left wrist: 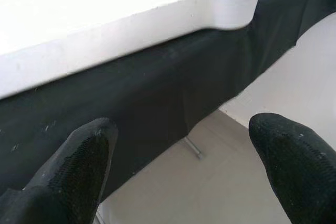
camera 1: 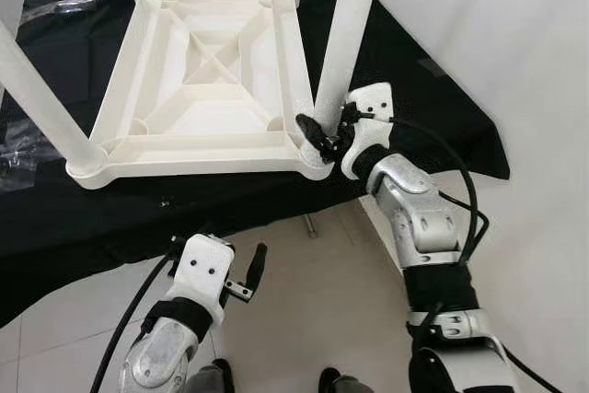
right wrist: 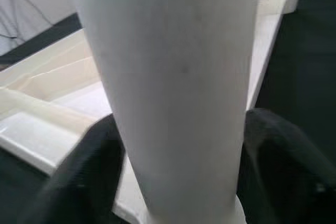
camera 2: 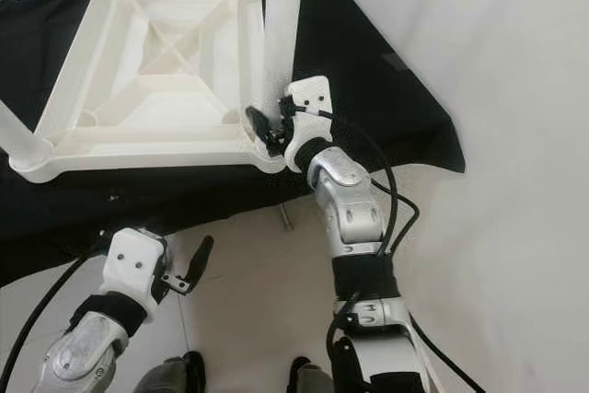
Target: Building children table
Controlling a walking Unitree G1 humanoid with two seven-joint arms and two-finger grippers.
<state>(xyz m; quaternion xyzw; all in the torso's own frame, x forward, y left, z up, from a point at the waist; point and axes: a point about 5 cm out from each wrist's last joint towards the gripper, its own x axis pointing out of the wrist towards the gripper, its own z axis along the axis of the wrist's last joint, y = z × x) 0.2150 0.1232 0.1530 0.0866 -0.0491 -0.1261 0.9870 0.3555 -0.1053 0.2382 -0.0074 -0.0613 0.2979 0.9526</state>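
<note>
Left gripper (camera 1: 253,273) idles spread wide at 7 o'clock, below the black cloth (camera 1: 110,218). Upturned white tabletop (camera 1: 207,80) lies at 11. Your right gripper (camera 1: 324,138) clasps its near-right leg (camera 1: 345,39) base: keep it plumb, twist it home.

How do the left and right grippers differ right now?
The right gripper is up at the near right corner of the upturned white table, while the left gripper hangs lower, over the floor in front of the black cloth. The right gripper's fingers close around the base of a table leg; the left gripper's fingers are spread, holding nothing. Both have black fingers.
</note>
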